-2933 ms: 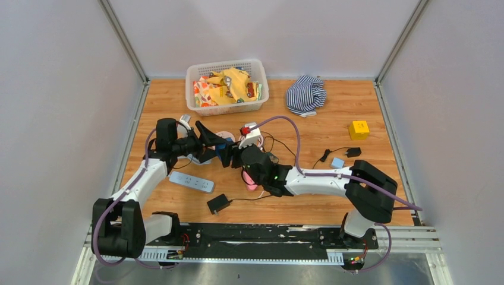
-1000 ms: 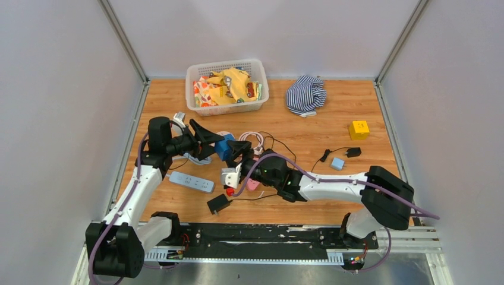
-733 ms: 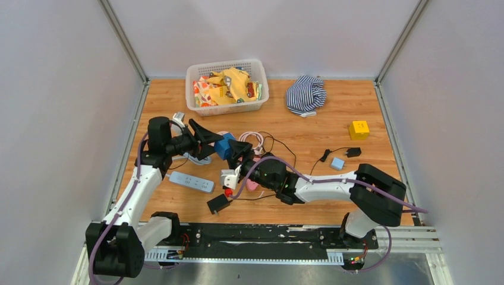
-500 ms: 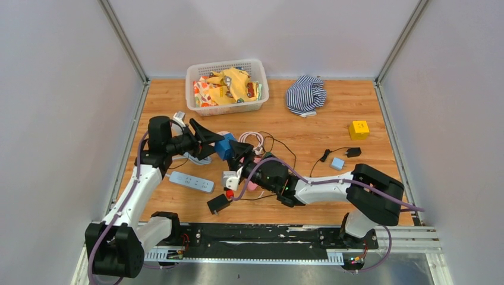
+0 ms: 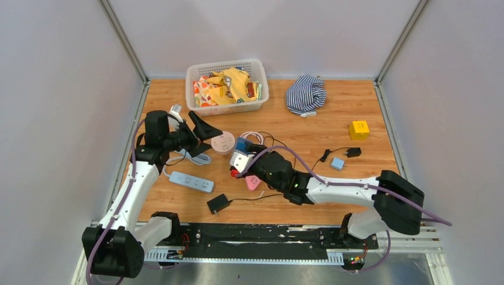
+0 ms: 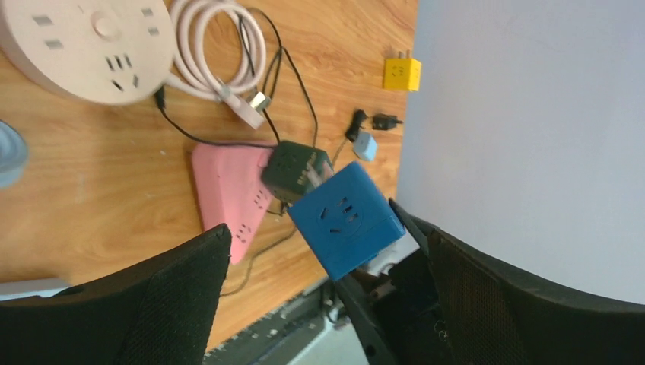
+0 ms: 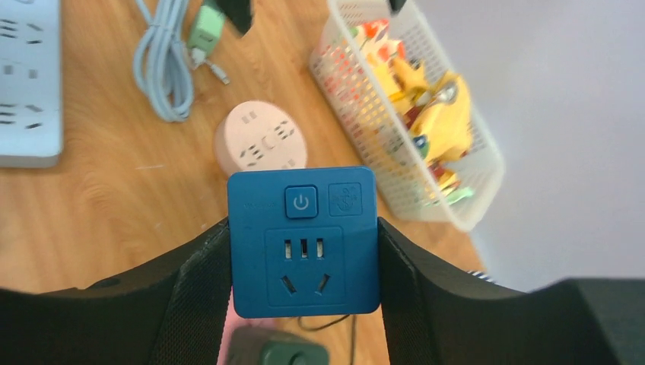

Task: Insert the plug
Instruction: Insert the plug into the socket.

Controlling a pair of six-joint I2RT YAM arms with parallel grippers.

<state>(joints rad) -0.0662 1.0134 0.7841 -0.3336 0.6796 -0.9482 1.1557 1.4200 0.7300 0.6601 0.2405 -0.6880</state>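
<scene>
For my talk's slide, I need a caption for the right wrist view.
Right hand grips a blue cube socket above the table; a round pink socket and a basket lie behind.

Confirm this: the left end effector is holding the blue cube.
Wrong arm. The right end effector is holding the blue cube; the right wrist view shows it clamped between that end effector's fingers. The left end effector is open and holds nothing.
</scene>
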